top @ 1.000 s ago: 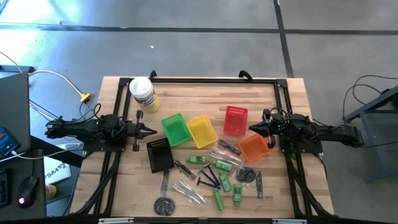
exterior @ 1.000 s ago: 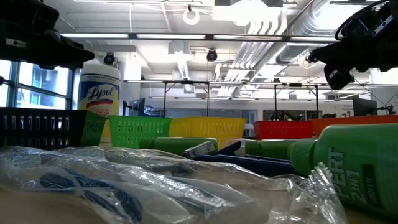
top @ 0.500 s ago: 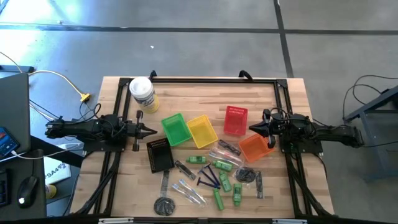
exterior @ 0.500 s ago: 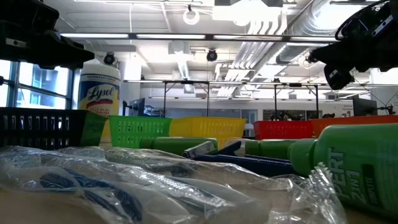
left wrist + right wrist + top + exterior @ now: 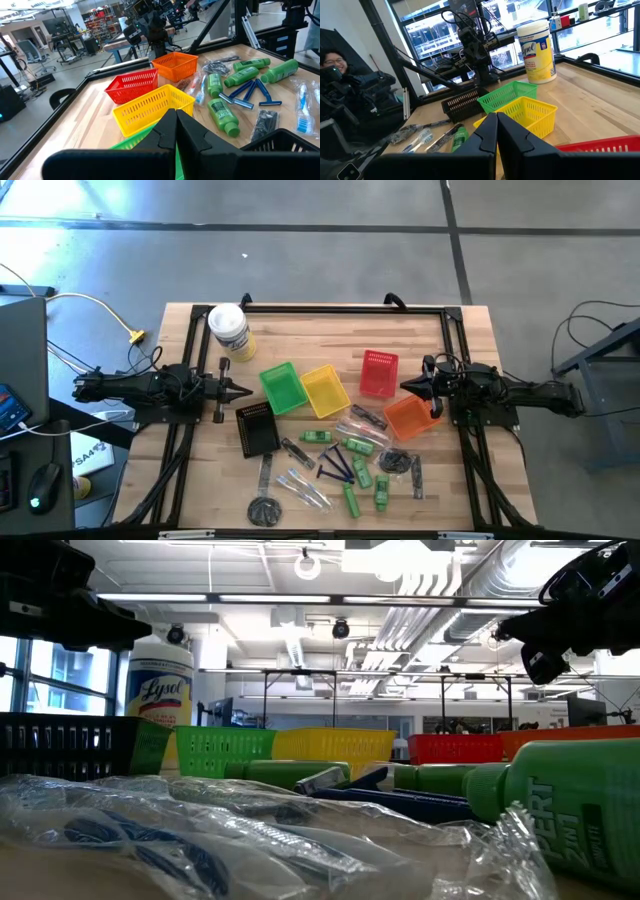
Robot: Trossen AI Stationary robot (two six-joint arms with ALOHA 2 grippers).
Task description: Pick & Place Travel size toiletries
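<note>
Wooden worktop (image 5: 300, 340) sits on a grey concrete floor, black frame rails running around its edge. Going left to right: the left tool (image 5: 243, 391) hangs over the left side, fingers pressed together, nothing in it, pointing toward the green basket (image 5: 281, 387). Behind it, near the far left corner, stands a white wipes canister (image 5: 229, 330) with a yellow label. A black basket (image 5: 257, 428) lies just in front of the left tool. Next to the green basket is the yellow basket (image 5: 325, 391), touching it or nearly so, then the red basket (image 5: 379, 373) a bit farther back, and the orange basket (image 5: 410, 417) right beside the right tool (image 5: 405, 387). That one is pinched closed too, empty, tip over the gap between red and orange baskets.

All the travel size toiletries (image 5: 345, 462) are loose on the near half of the worktop, in front of the baskets: green mini bottles (image 5: 351, 500), blue razors (image 5: 338, 468), clear wrapped sticks (image 5: 305, 489), dark combs (image 5: 416, 476), a round piece (image 5: 265, 509) near the front edge. None is in any basket that I can see.
</note>
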